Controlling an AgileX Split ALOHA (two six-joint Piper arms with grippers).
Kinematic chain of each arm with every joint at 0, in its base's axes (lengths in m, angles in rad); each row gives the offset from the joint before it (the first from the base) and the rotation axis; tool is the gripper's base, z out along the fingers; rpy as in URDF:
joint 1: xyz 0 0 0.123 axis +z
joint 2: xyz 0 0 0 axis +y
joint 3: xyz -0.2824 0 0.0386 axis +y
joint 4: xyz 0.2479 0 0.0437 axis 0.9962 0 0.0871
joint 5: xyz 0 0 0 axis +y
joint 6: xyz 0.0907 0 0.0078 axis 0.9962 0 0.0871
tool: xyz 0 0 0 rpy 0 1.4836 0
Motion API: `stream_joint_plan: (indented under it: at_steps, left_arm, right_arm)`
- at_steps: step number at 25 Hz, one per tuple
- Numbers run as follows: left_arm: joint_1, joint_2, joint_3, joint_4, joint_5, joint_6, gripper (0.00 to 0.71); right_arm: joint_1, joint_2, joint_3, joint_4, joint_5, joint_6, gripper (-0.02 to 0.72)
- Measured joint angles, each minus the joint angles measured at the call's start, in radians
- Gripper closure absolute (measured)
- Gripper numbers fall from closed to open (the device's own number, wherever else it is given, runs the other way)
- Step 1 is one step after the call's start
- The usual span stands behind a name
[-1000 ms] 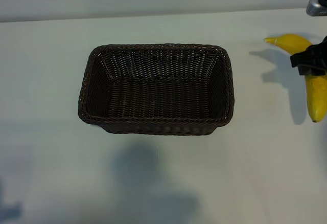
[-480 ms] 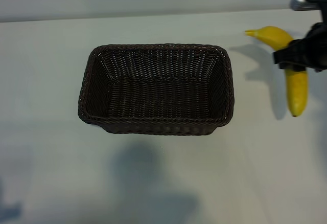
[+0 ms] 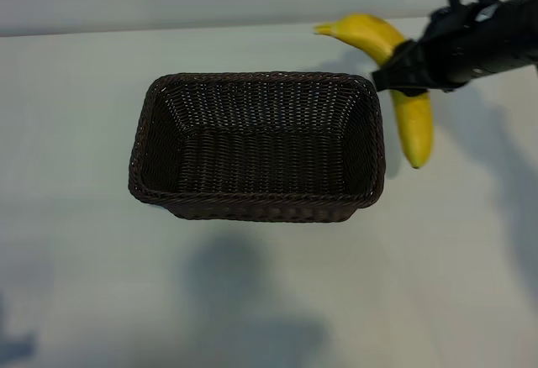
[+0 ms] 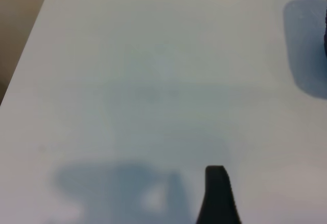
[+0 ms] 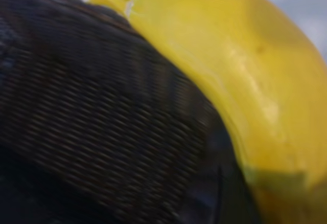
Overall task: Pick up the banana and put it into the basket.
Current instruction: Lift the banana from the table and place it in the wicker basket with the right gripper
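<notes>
The yellow banana [image 3: 414,128] hangs in the air by the right end of the dark brown wicker basket [image 3: 252,76], its stem end pointing to the far left. My right gripper [image 3: 405,69] is shut on the banana's middle, with the arm reaching in from the right. In the right wrist view the banana [image 5: 230,55] fills the frame with the basket's weave [image 5: 92,132] just behind it. Of my left gripper only one dark finger [image 4: 216,196] shows, over bare table, with nothing beside it.
The basket stands in the middle of a white table [image 3: 84,284] and holds nothing. Shadows of the arms fall on the table in front of the basket. The table's far edge meets a pale wall.
My right gripper has carried the banana leftward and farther back, from the right edge of the view to the basket's right end. The basket and the left arm have not moved.
</notes>
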Motion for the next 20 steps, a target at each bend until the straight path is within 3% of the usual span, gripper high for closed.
stream_joint_plan:
  at_steps: [14,20]
  left_arm:
    - [0.000,0.000,0.000,0.000,0.000,0.000,0.169]
    - [0.000,0.000,0.000,0.000,0.000,0.000,0.169]
  right_arm:
    - [0.221,0.027,-0.010,0.006,-0.162,-0.011,0.273]
    - [0.318,0.100,-0.010,0.008,-0.315,-0.103,0.273]
